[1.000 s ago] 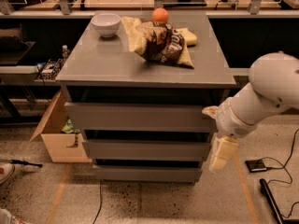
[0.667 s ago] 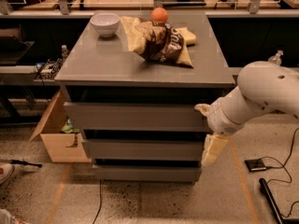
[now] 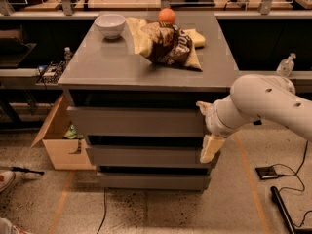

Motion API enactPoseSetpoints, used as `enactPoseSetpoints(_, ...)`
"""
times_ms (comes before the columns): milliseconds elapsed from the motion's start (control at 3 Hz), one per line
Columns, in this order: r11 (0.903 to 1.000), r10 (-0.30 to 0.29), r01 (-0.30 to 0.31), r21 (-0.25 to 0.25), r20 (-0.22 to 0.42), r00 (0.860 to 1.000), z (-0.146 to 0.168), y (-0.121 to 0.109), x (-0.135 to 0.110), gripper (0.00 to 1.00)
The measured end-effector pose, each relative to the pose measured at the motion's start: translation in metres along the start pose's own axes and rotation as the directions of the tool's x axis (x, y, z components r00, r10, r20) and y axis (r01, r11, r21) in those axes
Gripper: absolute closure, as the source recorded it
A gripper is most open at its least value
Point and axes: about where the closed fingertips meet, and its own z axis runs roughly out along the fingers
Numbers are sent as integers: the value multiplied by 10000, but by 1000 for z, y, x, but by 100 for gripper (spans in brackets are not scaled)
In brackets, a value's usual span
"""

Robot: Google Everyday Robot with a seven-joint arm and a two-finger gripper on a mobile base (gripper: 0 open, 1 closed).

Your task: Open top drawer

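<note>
The top drawer [image 3: 136,122] is the uppermost and tallest of three grey handleless fronts in the cabinet, and it looks closed. My gripper [image 3: 205,128] is at the right end of that front, on a white arm that reaches in from the right. One cream finger [image 3: 201,106] is near the drawer's top right corner and the other finger [image 3: 210,149] hangs below its bottom edge, so the gripper is open and holds nothing. Whether the fingers touch the panel is not visible.
On the cabinet top [image 3: 97,62] stand a white bowl [image 3: 110,23], an orange [image 3: 166,15] and chip bags [image 3: 168,44]. An open cardboard box [image 3: 58,143] sits on the floor at left. A water bottle [image 3: 285,65] stands at right, and cables and a small black device [image 3: 267,172] lie on the floor.
The arm has swung left, bringing the gripper from beside the cabinet's right side to the right end of the top drawer front. The drawers have not moved.
</note>
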Motion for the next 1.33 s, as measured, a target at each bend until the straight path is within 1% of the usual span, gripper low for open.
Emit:
enactPoseSetpoints(333, 9987, -32, 45, 498, -272, 9996, 10, -20, 6, 0)
enactPoseSetpoints(667, 9967, 355, -307, 745, -638, 9973, 29, -54, 27, 0)
enactPoseSetpoints(1000, 9968, 354, -306, 744, -641, 9973, 29, -54, 27, 0)
enactPoseSetpoints(1333, 9960, 488, -420, 794, -854, 9951, 38, -56, 37, 0)
